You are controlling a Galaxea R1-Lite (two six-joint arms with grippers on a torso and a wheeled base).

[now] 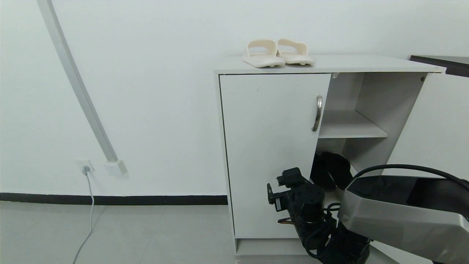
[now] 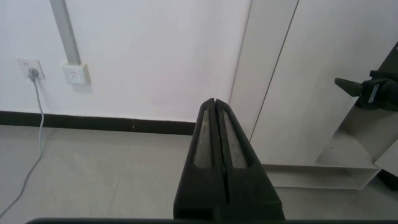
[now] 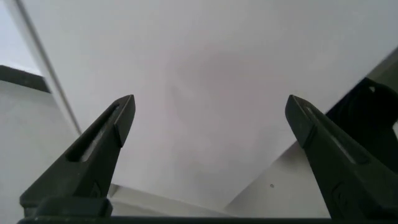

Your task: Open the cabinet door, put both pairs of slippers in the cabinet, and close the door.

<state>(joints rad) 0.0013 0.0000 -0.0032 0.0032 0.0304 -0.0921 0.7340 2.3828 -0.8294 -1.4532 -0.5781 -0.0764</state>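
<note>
So roughly halfway, I'd say: the cream slippers [image 1: 278, 54] are sitting side by side on top of the cabinet [image 1: 366, 62], toward the back near the wall, so that pair hasn't gone in yet. The dark slippers [image 1: 331, 175] are already inside, down in the lower compartment under the shelf [image 1: 348, 126]. They overlap, so I can't cleanly separate the two, but it reads as a pair. The right-hand door [image 1: 436, 124] is swung wide open, so the opening step looks done. What's left, as I see it: grab the cream pair, put it in (the shelf above is bare), then shut that door. Counts: two pairs of slippers, one cream and one dark; two doors, one open and one closed [image 1: 269, 154]; one metal handle [image 1: 318, 113] on the closed door; one shelf splitting the open side into two compartments. The right gripper [image 3: 208, 109] is down low, just in front of the closed door's bottom corner and near the dark pair, fingers spread wide and holding nothing. The left gripper [image 2: 215, 106] hangs off to the side over the floor, well away from the cabinet, fingers pressed together and empty.
</note>
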